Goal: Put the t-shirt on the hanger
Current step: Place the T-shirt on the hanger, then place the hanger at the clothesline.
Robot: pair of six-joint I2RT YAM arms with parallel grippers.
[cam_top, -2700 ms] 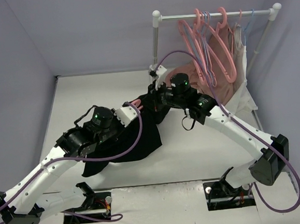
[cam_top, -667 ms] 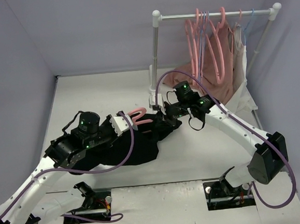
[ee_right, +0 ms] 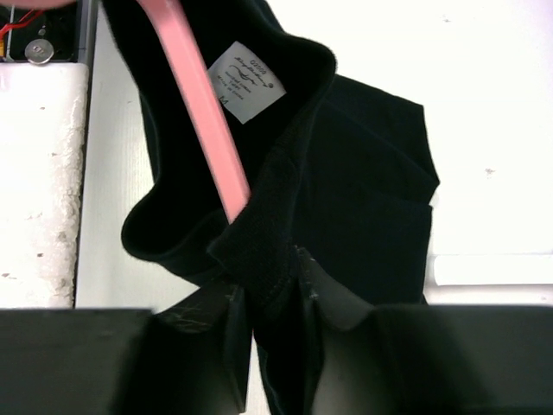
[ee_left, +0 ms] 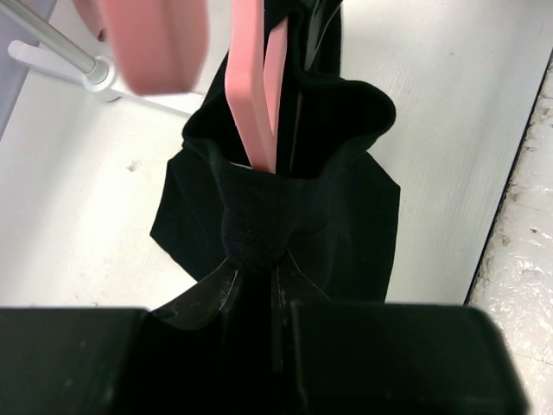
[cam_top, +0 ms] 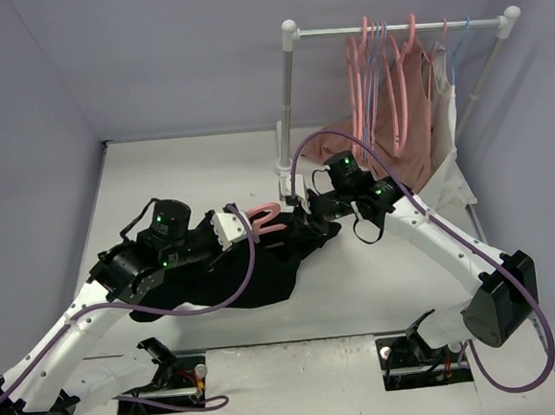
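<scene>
The black t-shirt (cam_top: 254, 277) hangs lifted between my two arms over the table's middle. A pink hanger (cam_top: 262, 218) sits inside its neck opening, hook poking out on top. My left gripper (cam_top: 229, 229) is shut on the collar's left side, with the hanger arm running through the fabric (ee_left: 259, 220). My right gripper (cam_top: 302, 215) is shut on the collar's right side (ee_right: 268, 259). A white neck label (ee_right: 247, 81) shows beside the pink hanger arm (ee_right: 203, 104) in the right wrist view. The shirt body droops onto the table.
A white clothes rail (cam_top: 398, 27) stands at the back right with several pink hangers (cam_top: 383, 84), thin pale-blue hangers, a dusty-pink garment (cam_top: 416, 129) and a white garment (cam_top: 451, 146). Its post base (cam_top: 284, 173) is just behind my right gripper.
</scene>
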